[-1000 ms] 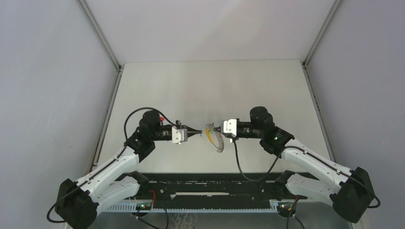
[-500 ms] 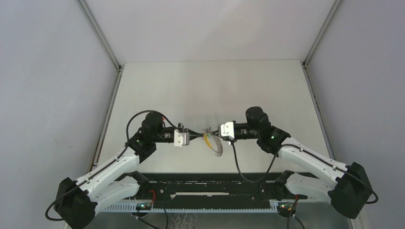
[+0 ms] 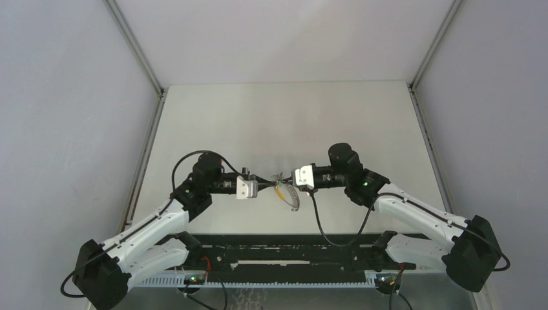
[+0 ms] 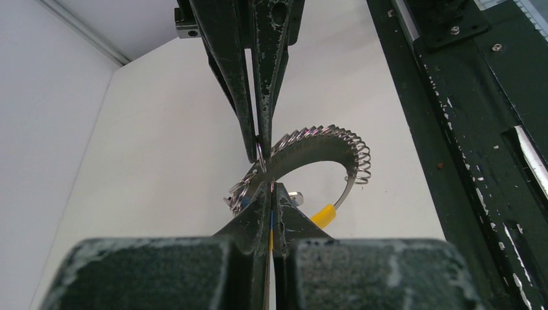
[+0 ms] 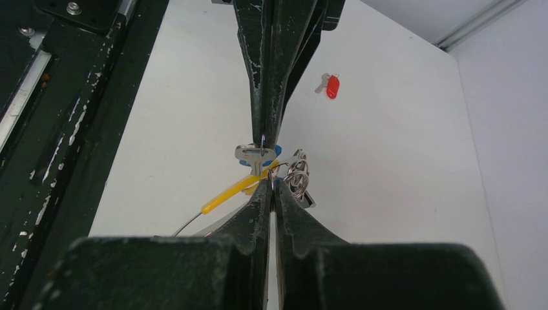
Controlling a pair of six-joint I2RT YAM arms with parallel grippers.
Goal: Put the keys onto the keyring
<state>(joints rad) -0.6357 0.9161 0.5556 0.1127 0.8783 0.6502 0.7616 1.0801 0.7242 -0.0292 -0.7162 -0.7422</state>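
Observation:
My left gripper is shut on the blue key; a blue sliver shows between its jaws in the left wrist view. My right gripper faces it tip to tip and is shut on the thin wire of the keyring. The ring's yellow tab and silvery coiled chain hang below the tips. The key's silver blade hangs down below the fingertips. The red key lies loose on the table behind the left gripper.
The black base rail runs along the table's near edge below both arms. Grey walls with metal corner posts enclose the white table.
Both grippers have moved towards each other. The gap between the blue key and the keyring has closed; they now meet.

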